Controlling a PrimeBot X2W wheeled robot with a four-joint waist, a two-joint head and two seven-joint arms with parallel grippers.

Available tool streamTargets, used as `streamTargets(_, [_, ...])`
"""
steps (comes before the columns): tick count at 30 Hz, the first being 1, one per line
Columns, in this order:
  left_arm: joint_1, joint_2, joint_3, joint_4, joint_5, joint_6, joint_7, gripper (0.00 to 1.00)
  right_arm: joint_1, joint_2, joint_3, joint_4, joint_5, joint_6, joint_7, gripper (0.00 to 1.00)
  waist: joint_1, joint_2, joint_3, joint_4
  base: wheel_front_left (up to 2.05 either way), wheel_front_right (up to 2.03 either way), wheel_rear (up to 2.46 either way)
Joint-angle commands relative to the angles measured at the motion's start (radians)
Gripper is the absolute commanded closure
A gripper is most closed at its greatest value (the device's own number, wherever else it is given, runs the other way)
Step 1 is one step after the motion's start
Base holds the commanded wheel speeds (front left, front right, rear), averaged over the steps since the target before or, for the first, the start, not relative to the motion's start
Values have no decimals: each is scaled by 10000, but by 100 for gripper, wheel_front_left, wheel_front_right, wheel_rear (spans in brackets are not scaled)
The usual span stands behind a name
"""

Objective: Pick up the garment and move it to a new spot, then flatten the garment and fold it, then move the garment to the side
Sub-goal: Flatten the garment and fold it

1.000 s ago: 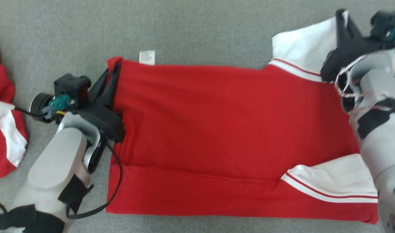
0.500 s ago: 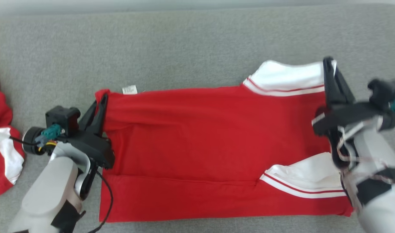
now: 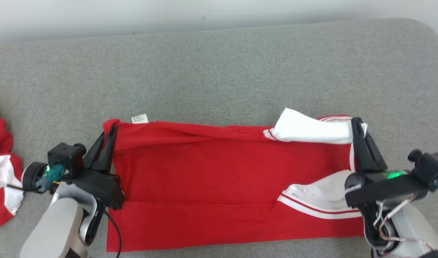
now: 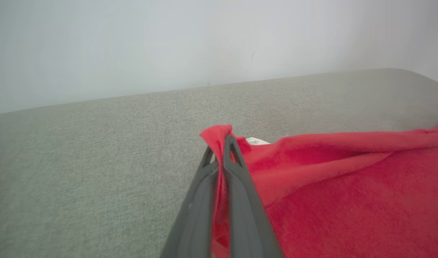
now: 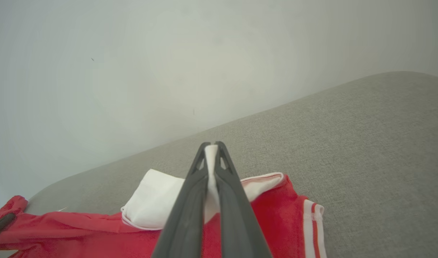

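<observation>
Grey woven upholstery covers the broad padded surface (image 3: 219, 71) in front of the robot, its far right corner rounded off, with a plain pale wall (image 3: 168, 14) rising behind it. Spread across the near half lies the red cotton garment with white, red-striped sleeves (image 3: 211, 168), long side running left to right and its near edge close to the front of the padding. The left end effector (image 3: 110, 130) is pressed together on the garment's far left corner, and in the left wrist view a small peak of red cloth pokes up past the dark fingertips (image 4: 229, 141). Just beside that pinch a small white printed label (image 3: 139, 118) sticks out from the far edge. Over on the other side, the right end effector (image 3: 356, 123) is clamped tight on the far white sleeve (image 3: 308, 130), which curls over onto the red body; the right wrist view shows a strip of white fabric squeezed between the two fingers. Between the two pinch points the far edge runs as a soft raised ridge. A second white sleeve (image 3: 323, 195) lies rumpled nearer the robot, by the right wrist, where a green lamp (image 3: 392, 175) glows. Well apart, at the left margin, a crumpled red-and-white cloth heap (image 3: 0, 179) rests on the same upholstery.
</observation>
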Motion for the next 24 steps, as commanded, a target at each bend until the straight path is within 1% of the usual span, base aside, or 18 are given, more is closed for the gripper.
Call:
streamTargets(1, [298, 26, 169, -204, 163, 27, -30, 100, 341, 95, -83, -248, 57, -20, -41, 100, 1, 1, -117, -79, 0, 0, 0])
streamTargets(6, [1050, -72, 553, -939, 572, 27, -32, 100, 1061, 229, -202, -799, 255, -20, -42, 100, 1, 1, -325, -133, 0, 0, 0])
streamTargets(8, [1312, -65, 679, -1185, 900, 27, -32, 100, 1367, 276, -272, -1012, 344, -20, -42, 100, 1, 1, -376, -121, 0, 0, 0])
streamTargets(13, [1954, -215, 947, -1632, 1322, 27, -32, 100, 1997, 252, -316, -1277, 390, -20, 115, 100, 1, 1, -456, -85, 0, 0, 0])
streamTargets(20, [2328, -320, 1107, -1753, 1561, 27, -32, 100, 2497, 186, -298, -1096, -44, -20, 183, 100, 1, 1, -490, -81, 0, 0, 0])
streamTargets(24, [2527, -361, 1206, -1826, 1710, 27, -31, 100, 2640, 270, -260, -791, -249, -20, 201, 100, 1, 1, -470, -134, 0, 0, 0])
